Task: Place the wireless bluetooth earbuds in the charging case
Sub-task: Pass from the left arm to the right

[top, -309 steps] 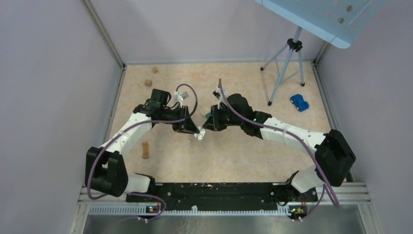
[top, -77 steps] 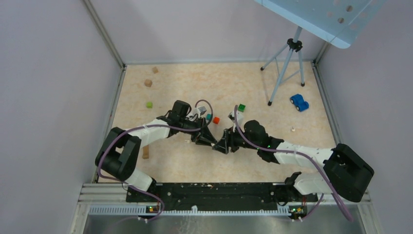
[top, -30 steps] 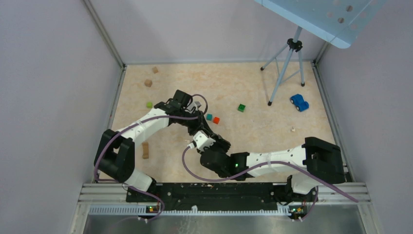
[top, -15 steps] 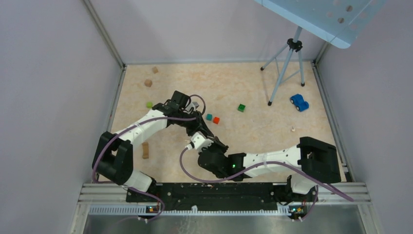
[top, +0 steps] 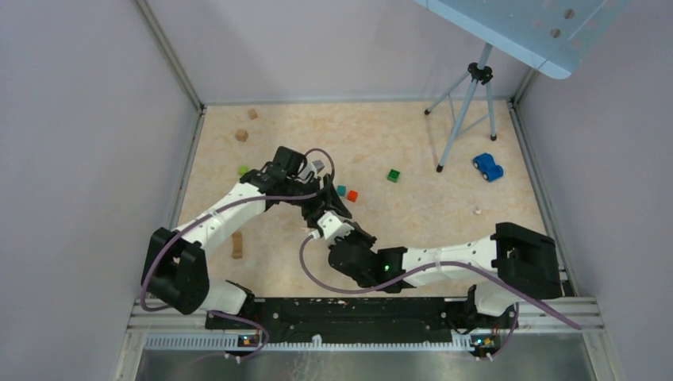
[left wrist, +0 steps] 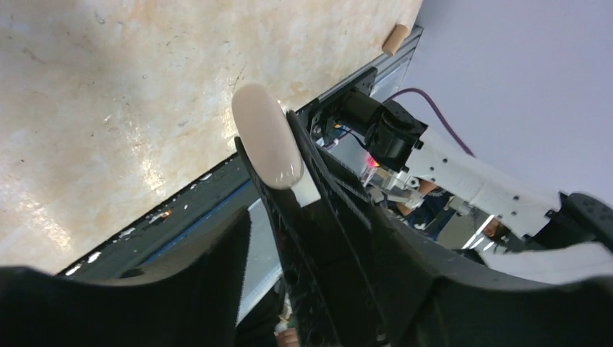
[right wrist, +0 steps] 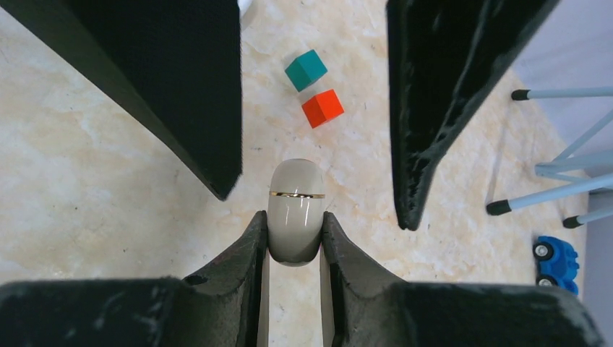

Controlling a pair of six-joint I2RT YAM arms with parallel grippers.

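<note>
Since a second ago our left arm has drawn back; right gripper (right wrist: 293, 238) pinches the closed charging case (right wrist: 295, 210) by its smooth, slippery sides; left gripper (right wrist: 314, 144) gapes wide beyond, empty.

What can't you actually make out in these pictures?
- Earbuds: not visible in any view. Whether they are inside the shut charging case, clamped in the right gripper, cannot be told.
- Top view: the case is hidden where the two arms meet.
- Top view: the pale speck is too small to identify.
</note>
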